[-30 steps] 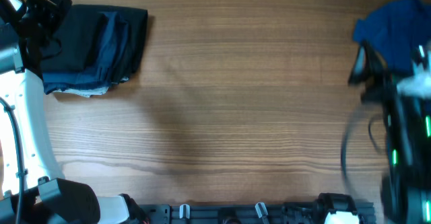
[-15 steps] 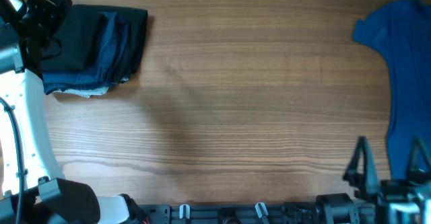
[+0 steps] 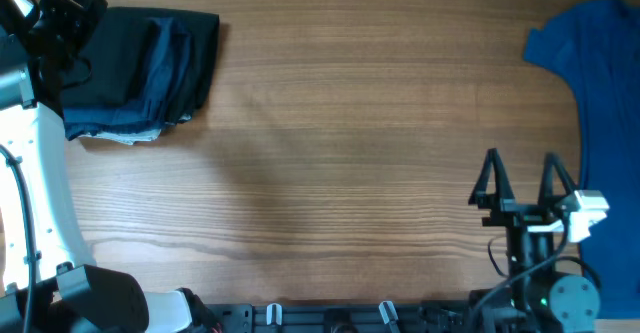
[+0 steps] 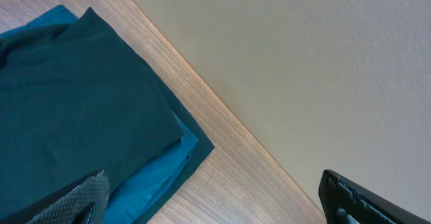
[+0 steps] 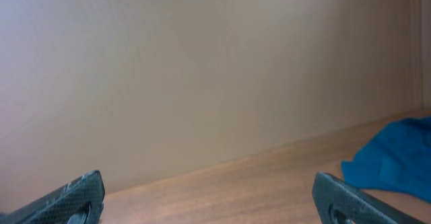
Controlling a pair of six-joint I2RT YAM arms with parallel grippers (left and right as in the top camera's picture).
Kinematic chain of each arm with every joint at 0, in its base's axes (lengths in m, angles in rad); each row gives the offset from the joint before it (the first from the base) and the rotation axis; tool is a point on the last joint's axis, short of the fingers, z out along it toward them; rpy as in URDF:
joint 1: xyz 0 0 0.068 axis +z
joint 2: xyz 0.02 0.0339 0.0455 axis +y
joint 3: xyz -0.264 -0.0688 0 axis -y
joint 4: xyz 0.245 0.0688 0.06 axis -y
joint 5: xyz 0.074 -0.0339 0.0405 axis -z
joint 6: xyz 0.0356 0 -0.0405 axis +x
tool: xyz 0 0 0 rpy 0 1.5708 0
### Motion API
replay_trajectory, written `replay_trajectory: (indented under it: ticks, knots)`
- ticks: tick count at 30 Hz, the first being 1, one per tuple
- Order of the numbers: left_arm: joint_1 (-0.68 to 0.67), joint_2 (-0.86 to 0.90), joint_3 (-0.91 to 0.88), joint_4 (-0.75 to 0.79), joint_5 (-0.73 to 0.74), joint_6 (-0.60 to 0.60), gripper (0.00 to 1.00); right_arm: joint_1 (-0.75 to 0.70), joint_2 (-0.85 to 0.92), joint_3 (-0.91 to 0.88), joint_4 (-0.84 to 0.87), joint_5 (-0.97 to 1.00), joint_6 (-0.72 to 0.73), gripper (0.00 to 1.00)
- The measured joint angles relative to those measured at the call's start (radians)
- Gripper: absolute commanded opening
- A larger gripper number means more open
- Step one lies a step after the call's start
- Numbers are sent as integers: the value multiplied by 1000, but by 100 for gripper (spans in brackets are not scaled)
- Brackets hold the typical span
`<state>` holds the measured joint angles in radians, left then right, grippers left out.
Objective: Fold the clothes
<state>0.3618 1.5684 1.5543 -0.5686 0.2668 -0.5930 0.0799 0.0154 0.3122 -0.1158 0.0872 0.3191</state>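
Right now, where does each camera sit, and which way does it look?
Overhead: above the table, looking straight down; shows the white left arm and open right pincer.
Left wrist: on that arm, looking across the folded pile past the table edge; left pincer open, fingertips at bottom corners.
Right wrist: low over the table, facing its far edge; fingertips at bottom corners.
Shared: overhead and right wrist both show the blue garment; overhead and left wrist, the pile.

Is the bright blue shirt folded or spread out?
Spread out. The blue shirt lies flat and open at the right, one sleeve sticking out, unlike the folded pile at left.
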Motion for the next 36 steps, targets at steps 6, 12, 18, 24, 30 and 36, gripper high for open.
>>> replay_trajectory:
  ticks: [6,12,18,24,30,36]
  knots:
    - [0,0,0,0,0,0,100,0,0,-183,230,0,10,100]
    - [0,0,0,0,0,0,100,0,0,-266,246,0,10,100]
    - [0,0,0,0,0,0,100,0,0,-297,227,0,10,100]
    - [0,0,0,0,0,0,100,-14,0,-306,130,0,-11,100]
    - [0,0,0,0,0,0,100,-31,0,-306,130,0,-44,100]
    - [0,0,0,-1,0,0,100,-31,0,-306,130,0,-55,100]
